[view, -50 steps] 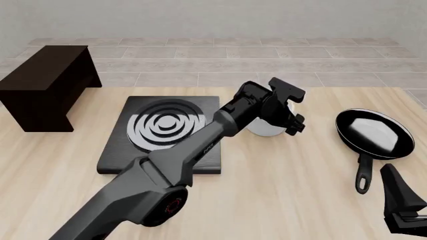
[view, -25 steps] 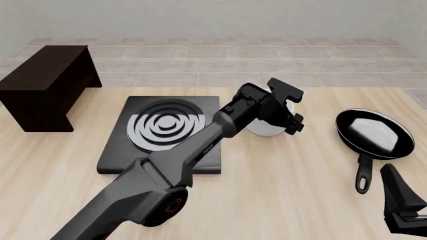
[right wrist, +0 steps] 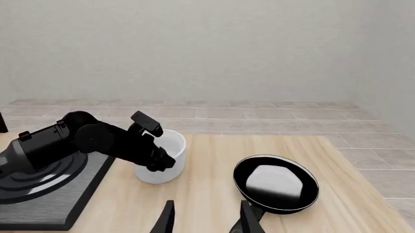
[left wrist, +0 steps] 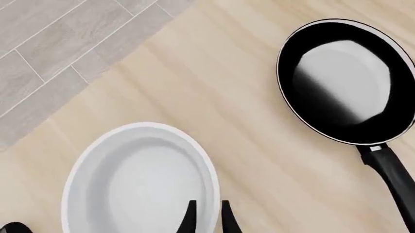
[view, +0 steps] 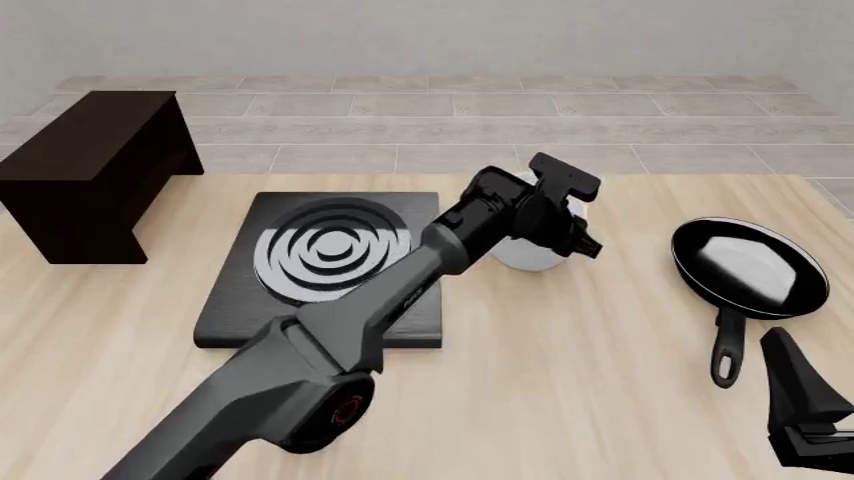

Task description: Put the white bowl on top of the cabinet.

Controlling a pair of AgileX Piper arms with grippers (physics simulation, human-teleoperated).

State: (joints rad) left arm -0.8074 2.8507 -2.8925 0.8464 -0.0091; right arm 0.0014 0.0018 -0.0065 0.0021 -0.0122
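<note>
The white bowl (view: 531,252) was seen at frame centre on the worktop (view: 561,380), betw. the stove plate (view: 327,265) and the frying pan (view: 747,268), w/ the left hand (view: 577,232) lowered onto it. In the left wrist view its fingers (left wrist: 227,219) were set narrow, one each side of the bowl's wall; contact could not be told. The cabinet (view: 94,170) was placed upper left, well apart. The right hand (right wrist: 202,218) was held low at lower right, fingers parted, nothing betw. them.
</note>
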